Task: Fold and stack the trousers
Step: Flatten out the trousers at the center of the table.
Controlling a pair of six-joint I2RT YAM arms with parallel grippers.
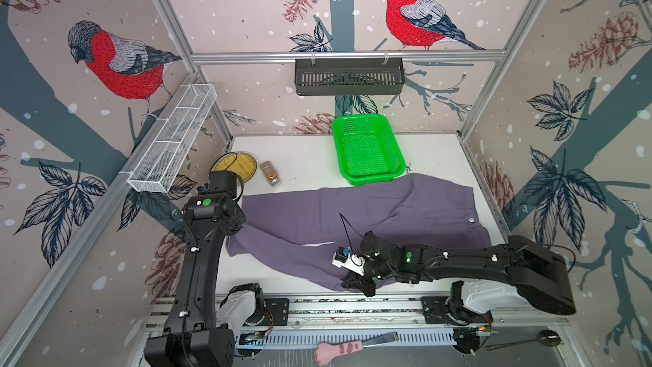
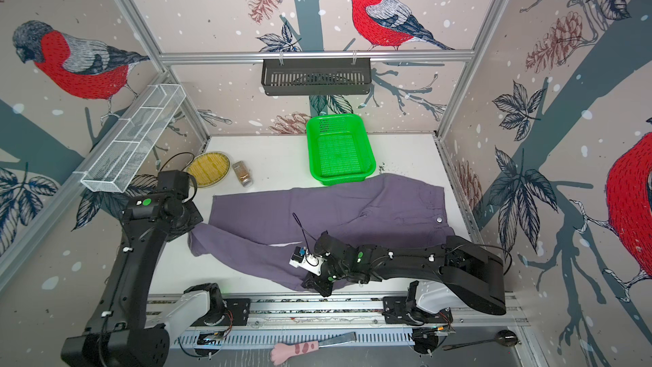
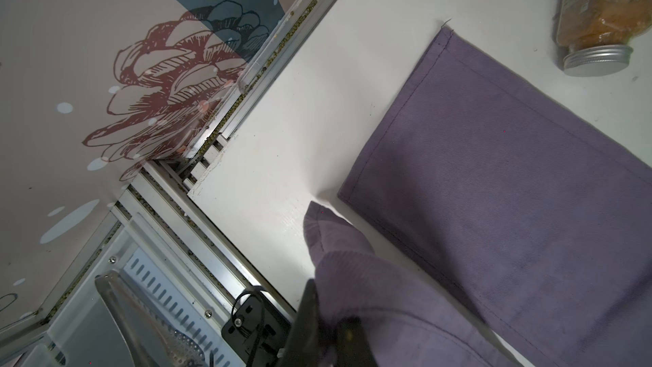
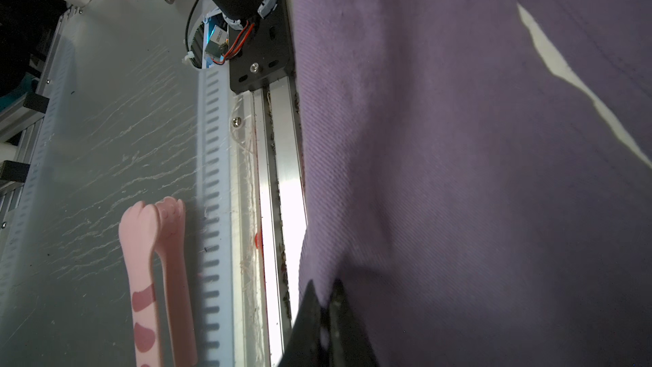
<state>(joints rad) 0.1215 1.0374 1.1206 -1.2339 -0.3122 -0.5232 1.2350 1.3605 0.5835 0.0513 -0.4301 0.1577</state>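
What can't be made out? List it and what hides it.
- Left gripper: tips cut off by the left wrist view's edge; arm covers it in both top views.
- Right gripper: grip on the trousers unclear, jaws at the right wrist view's edge.
- Jar label: too small in both top views.

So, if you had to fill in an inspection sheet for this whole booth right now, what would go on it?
Surface: white table, largely covered by the trousers; dark crumbs beside the green basket.
Job's things: trousers partly flat, near leg lifted, not yet folded.
Clutter: green basket, yellow plate and a spice jar on its side at the back; pink tongs and a spoon on the front ledge.
Claws: left claw shut on a trouser-leg hem; right claw at the near leg's edge, grip unclear.
Cables: thin black cable arches over the trousers.
Surroundings: bird-print walls, black shelf, white mesh rack.
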